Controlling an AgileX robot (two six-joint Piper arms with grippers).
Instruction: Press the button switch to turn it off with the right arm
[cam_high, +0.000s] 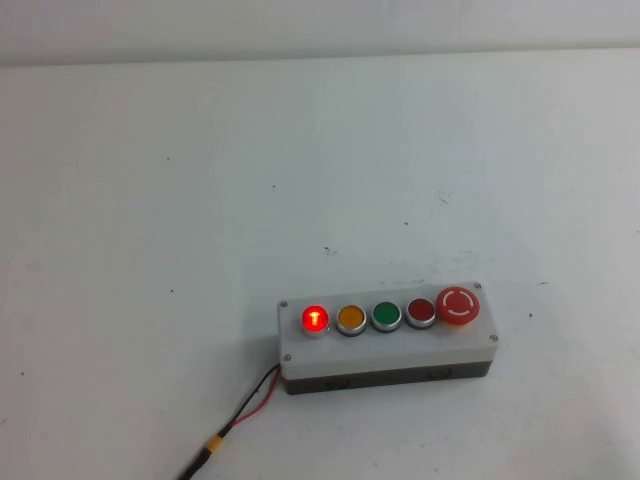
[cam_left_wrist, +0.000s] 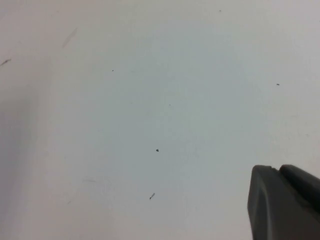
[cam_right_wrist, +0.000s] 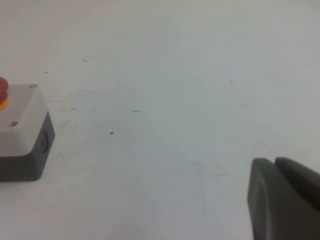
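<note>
Lit button switch (cam_high: 315, 319) sits lower centre of high view, leftmost on the box (cam_high: 385, 355). Left gripper (cam_left_wrist: 285, 205) and right gripper (cam_right_wrist: 285, 200) are closed and empty; right hangs beside box end. Approach w/ right, press straight down, avoid orange neighbour (cam_high: 351, 319).

Button switch (cam_high: 315, 319): glossy glowing red cap, silver metallic collar. Box (cam_high: 385, 352): smooth white plastic. Table (cam_high: 200, 200): matt white.

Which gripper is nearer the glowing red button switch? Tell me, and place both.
Left. The right gripper hangs over bare table with the white box's mushroom-button end in its wrist view. The left gripper sees only bare table. The button switch sits at the box's far left end.
</note>
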